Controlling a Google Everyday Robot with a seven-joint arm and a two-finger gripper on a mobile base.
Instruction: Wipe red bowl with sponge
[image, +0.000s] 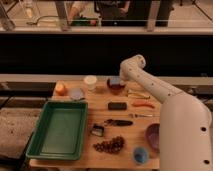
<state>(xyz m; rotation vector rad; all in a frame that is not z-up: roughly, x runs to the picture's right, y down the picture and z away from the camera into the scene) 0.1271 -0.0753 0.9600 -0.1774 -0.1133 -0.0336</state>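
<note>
Gripper (119, 81) at sponge (115, 80) over far red bowl (116, 89); grip impossible to tell. White cup (90, 82) left, black block (117, 106) nearer.

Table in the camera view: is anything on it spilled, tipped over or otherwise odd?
Nothing stands out. The gripper is at the red bowl with the sponge over it; the white cup, green tray and purple bowl sit upright, nothing spilled.

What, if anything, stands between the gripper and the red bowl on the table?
Nothing visible does. The gripper is at the far edge of the table, right above the red bowl, with only the sponge at the bowl's top. The white cup stands off to the side.
</note>
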